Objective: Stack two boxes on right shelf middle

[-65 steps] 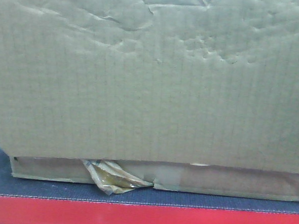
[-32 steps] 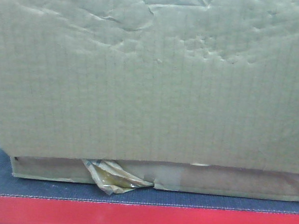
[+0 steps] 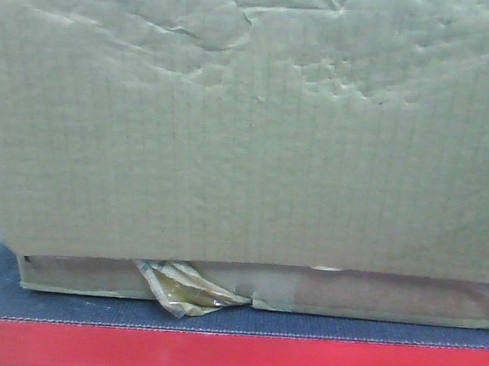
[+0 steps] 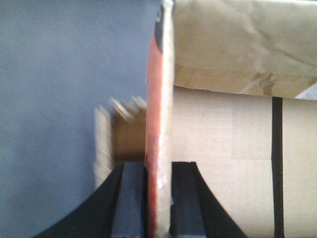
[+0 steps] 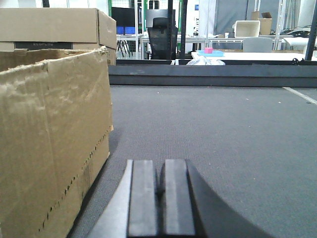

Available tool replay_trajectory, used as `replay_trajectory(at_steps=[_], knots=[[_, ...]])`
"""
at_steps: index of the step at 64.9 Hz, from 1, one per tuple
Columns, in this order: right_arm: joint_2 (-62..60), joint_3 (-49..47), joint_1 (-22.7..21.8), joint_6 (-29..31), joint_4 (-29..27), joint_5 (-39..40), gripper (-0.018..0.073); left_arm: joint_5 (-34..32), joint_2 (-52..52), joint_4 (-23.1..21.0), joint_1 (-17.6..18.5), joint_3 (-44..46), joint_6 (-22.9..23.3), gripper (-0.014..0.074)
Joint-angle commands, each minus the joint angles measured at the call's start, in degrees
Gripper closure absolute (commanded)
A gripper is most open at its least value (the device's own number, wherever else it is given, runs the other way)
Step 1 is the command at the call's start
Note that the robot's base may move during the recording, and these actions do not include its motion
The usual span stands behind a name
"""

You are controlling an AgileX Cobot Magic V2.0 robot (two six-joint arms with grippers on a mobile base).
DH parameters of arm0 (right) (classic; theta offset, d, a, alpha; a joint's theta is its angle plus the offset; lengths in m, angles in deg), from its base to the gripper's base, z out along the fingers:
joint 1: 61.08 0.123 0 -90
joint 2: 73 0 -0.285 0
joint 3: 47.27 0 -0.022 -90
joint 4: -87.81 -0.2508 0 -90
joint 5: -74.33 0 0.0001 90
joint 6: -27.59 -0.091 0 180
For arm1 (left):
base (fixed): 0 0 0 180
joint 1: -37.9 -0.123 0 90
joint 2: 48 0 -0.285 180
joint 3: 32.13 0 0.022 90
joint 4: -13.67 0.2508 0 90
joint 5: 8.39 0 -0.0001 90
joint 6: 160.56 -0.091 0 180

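Observation:
The large wrinkled box (image 3: 248,125) fills the front view and rests on the flatter box (image 3: 370,295), whose brown tape (image 3: 190,291) peels off at the front. Both stand on a dark grey platform. In the left wrist view my left gripper (image 4: 158,167) is shut on a thin upright box wall (image 4: 159,99) that has a reddish edge, with more cardboard (image 4: 233,44) to its right. My right gripper (image 5: 158,164) is shut and holds nothing. It sits low over the grey surface, to the right of a box (image 5: 49,139) and apart from it. The shelf is out of view.
The platform (image 3: 236,322) has a red front edge (image 3: 234,357). In the right wrist view another carton (image 5: 54,25) stands behind the near box. A dark raised rail (image 5: 208,74) bounds the grey surface (image 5: 223,129), with desks and a chair beyond it.

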Motion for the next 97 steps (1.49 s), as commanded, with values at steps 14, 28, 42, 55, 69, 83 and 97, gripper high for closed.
replay_trajectory(at_steps=[14, 28, 42, 55, 69, 83, 97], knots=[[-0.13, -0.01, -0.19, -0.01, 0.3, 1.15, 0.0721, -1.1, 5.04, 0.51, 2.06, -8.14, 5.16, 0.0707], [-0.13, -0.01, -0.19, -0.01, 0.3, 1.15, 0.0721, -3.16, 7.36, -4.78, 2.06, -14.27, 5.29, 0.0707], [-0.13, -0.01, -0.19, -0.01, 0.3, 1.15, 0.0721, -4.07, 10.32, -5.33, 2.06, -15.5, 5.29, 0.0707], [-0.13, -0.01, -0.19, -0.01, 0.3, 1.15, 0.0721, -3.88, 11.35, -5.33, 1.94, -16.01, 5.29, 0.0707], [-0.13, -0.01, -0.19, -0.01, 0.3, 1.15, 0.0721, -3.1, 11.46, -3.89, 1.94, -16.01, 5.29, 0.0707], [-0.13, -0.01, -0.19, -0.01, 0.3, 1.15, 0.0721, -2.4, 11.46, -3.34, 1.94, -16.01, 5.29, 0.0707], [-0.13, -0.01, -0.19, -0.01, 0.3, 1.15, 0.0721, -2.17, 11.46, -3.93, 0.64, -16.01, 5.29, 0.0672]])
